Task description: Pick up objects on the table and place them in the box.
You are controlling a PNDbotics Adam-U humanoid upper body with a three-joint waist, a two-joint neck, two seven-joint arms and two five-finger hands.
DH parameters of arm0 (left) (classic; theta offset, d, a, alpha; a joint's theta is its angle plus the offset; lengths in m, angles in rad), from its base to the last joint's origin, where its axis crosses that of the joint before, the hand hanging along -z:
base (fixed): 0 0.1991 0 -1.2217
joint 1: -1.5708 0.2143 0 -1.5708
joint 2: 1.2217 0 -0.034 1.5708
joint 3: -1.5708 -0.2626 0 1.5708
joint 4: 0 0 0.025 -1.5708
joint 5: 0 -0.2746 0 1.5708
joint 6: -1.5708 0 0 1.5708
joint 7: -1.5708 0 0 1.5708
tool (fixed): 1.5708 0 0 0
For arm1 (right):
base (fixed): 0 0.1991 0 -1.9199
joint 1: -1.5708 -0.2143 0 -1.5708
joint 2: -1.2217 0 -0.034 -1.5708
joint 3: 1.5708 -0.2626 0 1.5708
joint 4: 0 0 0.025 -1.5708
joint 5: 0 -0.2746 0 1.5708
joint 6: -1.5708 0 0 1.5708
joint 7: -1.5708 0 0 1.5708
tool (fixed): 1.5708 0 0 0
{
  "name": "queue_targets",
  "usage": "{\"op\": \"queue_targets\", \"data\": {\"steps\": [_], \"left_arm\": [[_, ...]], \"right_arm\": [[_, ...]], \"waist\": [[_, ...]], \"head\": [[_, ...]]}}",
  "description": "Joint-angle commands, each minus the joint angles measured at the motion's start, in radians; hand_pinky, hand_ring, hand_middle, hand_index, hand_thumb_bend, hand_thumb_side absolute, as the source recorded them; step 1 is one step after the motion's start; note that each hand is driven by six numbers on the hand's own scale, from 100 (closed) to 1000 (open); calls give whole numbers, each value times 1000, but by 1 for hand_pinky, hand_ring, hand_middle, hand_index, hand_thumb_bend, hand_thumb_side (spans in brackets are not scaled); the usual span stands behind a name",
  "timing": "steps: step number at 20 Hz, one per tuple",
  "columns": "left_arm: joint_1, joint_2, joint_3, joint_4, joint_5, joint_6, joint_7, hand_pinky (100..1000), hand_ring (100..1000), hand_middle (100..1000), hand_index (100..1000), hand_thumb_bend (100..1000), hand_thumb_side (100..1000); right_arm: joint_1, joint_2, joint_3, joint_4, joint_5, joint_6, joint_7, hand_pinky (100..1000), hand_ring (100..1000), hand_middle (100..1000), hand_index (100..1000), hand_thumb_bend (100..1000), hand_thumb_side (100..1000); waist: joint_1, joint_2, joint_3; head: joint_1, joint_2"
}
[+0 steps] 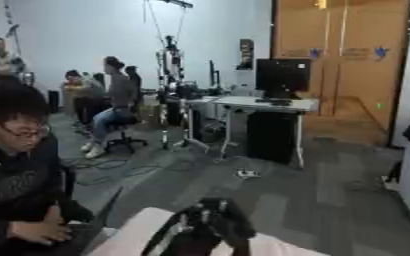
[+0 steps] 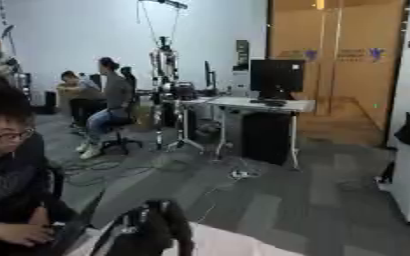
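Along the bottom edge, a black robot hand [image 1: 210, 225] is rising over the pale bench [image 1: 134, 230]; which arm it belongs to and its finger state cannot be told. No task objects or box are showing near the bench, so direction remains unknowable.

Most of the table [image 1: 138, 227] is cut off by the bottom edge — only a pale corner of it shows, and whatever lies on it is out of sight. A dark shape [image 1: 210, 225] rises over that corner, too blurred to tell whether it is a hand or something else. No box can be made out. The seated person at the left is cropped by the frame's edge.
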Motion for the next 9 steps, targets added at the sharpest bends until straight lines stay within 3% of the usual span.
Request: {"op": "queue_targets", "data": {"steps": [1, 9], "left_arm": [[-24, -11, -2, -23, 89, -28, -30, 143, 414, 567, 608, 203, 642], [-21, -23, -23, -23, 186, 26, -120, 122, 401, 565, 615, 185, 650]], "right_arm": [[14, 4, 10, -13, 28, -24, 43, 100, 312, 361, 703, 343, 741], [23, 36, 37, -13, 65, -72, 77, 100, 308, 368, 699, 352, 743]], "waist": [[-1, -3, 6], [-5, 13, 19]], "head": [[-27, -31], [-4, -45]]}}
